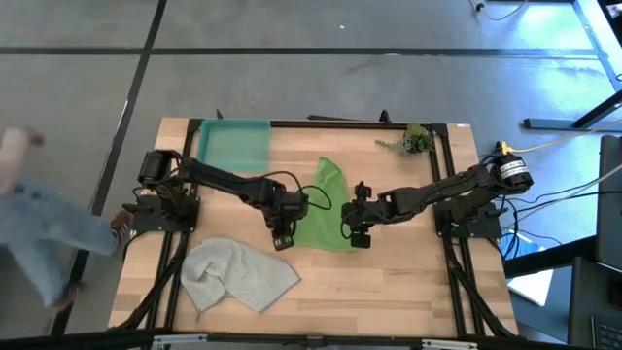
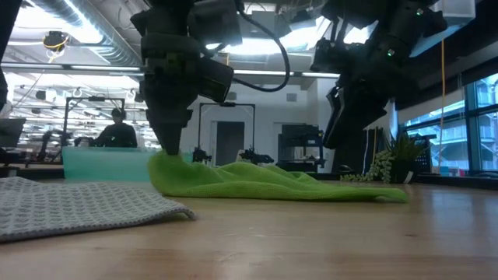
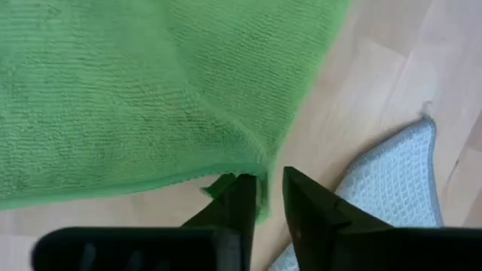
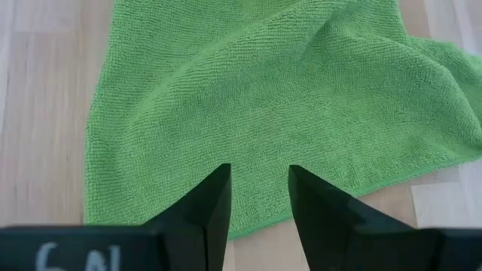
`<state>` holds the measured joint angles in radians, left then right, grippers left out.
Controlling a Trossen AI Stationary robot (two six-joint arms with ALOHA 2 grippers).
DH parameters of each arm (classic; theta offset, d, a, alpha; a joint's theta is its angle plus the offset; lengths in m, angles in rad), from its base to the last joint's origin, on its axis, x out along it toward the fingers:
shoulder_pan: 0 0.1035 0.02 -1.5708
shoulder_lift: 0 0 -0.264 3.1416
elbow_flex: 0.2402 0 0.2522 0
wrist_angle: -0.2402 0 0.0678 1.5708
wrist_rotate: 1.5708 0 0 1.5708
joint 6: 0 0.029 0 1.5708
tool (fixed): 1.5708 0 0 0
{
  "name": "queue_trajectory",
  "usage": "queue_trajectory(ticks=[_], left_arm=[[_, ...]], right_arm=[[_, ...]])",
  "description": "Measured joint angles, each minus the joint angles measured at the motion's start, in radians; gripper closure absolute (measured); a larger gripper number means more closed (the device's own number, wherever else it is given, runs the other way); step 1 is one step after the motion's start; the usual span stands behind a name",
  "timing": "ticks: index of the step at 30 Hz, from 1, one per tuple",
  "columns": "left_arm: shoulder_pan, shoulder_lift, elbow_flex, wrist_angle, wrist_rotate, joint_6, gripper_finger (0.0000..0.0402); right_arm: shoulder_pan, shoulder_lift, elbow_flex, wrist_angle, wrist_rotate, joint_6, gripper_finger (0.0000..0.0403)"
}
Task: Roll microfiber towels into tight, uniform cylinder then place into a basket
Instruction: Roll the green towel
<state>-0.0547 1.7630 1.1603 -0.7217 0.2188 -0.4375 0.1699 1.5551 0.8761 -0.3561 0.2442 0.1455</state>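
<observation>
The green towel [image 1: 326,206] lies spread but wrinkled in the middle of the bench [image 1: 389,282], between the two arms. The left claw [image 1: 283,236] is down at the near left corner of this towel. In the left wrist view its fingers [image 3: 239,202] stand close together with only a narrow gap, and the corner edge of the green towel [image 3: 151,90] lies against one finger; I cannot tell if the cloth is really pinched. In the low view this claw [image 2: 171,144] touches the raised left end of the green towel [image 2: 264,180]. The right claw [image 1: 358,233] is at the near right edge of the same towel, and in the low view it hangs a little above the cloth. In the right wrist view its fingers [image 4: 215,199] are spread apart, with the green towel [image 4: 286,98] showing in the gap, and they hold nothing. The grey towel [image 1: 236,274] lies crumpled on the near left part of the bench, apart from the green one. The basket [image 1: 233,146] stands at the far left corner of the bench. A small plant sprig [image 1: 411,140] lies at the far right corner. A blurred person [image 1: 34,228] is on the floor to the left of the bench.
</observation>
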Motion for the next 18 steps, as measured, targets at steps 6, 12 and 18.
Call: queue_trajectory(ticks=[6, 12, 18], left_arm=[[0.004, -0.019, 0.0, 0.027, -0.044, -0.023, 0.0321], [-0.001, -0.124, 0.0, 0.019, -0.115, -0.051, 0.032], [0.001, -0.225, 0.002, -0.005, -0.36, -0.053, 0.032]], right_arm=[[-0.021, 0.0, 0.001, 0.024, 0.081, -0.025, 0.0267], [-0.094, 0.0, 0.007, 0.048, 0.093, -0.105, 0.0267], [-0.195, -0.001, 0.007, 0.123, 0.014, -0.239, 0.0267]])
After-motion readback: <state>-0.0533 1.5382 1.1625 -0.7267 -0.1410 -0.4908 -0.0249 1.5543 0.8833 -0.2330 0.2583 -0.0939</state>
